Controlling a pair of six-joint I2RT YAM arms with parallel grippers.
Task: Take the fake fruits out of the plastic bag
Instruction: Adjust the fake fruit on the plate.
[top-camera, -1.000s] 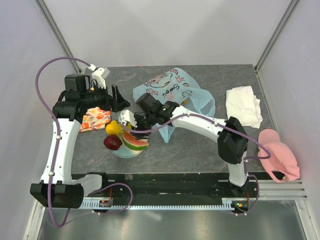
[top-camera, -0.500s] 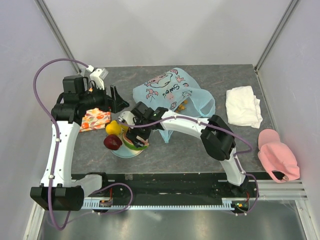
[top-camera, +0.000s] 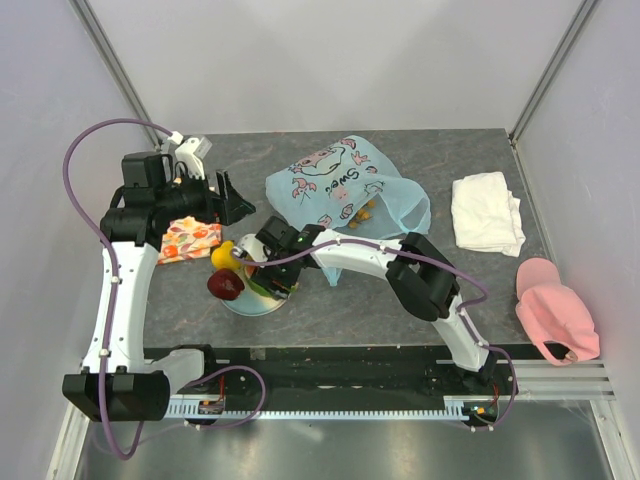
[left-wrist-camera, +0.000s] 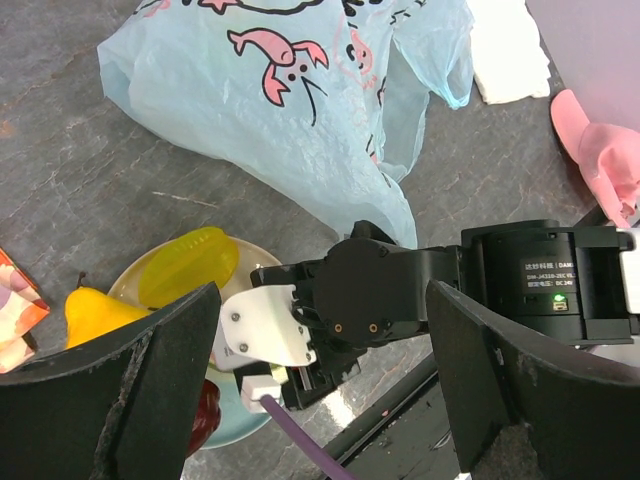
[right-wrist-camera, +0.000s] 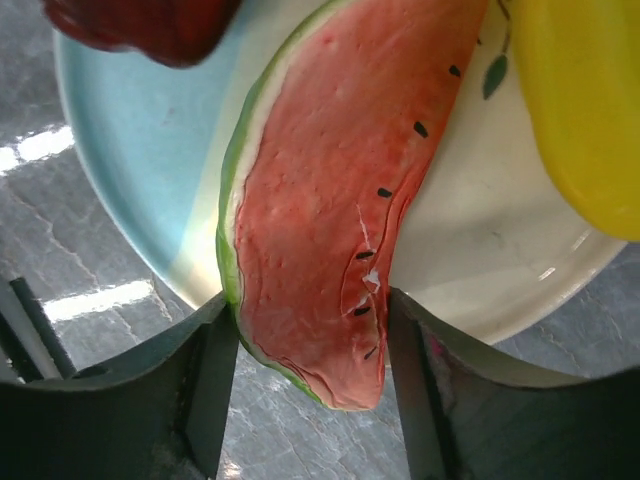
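The right gripper (right-wrist-camera: 308, 330) straddles the watermelon slice (right-wrist-camera: 310, 200) lying on the plate (right-wrist-camera: 130, 150). Whether it grips or merely flanks the slice I cannot tell. A second ago it was higher above the plate, so this looks like the pick-up step. The left gripper (left-wrist-camera: 322, 300) hangs wide and empty, and orange pieces (top-camera: 366, 208) show inside the plastic bag (top-camera: 345, 180) beyond — the next reach.

Shows the plastic bag (top-camera: 345, 190) crumpled and lying low, light blue, translucent, printed with pink cartoon figures. Reveals small orange fruits (top-camera: 362, 210) through its film, near the right side. Finds the rest at the plate (right-wrist-camera: 140, 200): watermelon slice (right-wrist-camera: 320, 230) flat, red face up; yellow-green piece (left-wrist-camera: 188, 266) just beside it; yellow pear-shaped fruit (top-camera: 226, 256) and dark red apple (top-camera: 226, 285) at the left rim.
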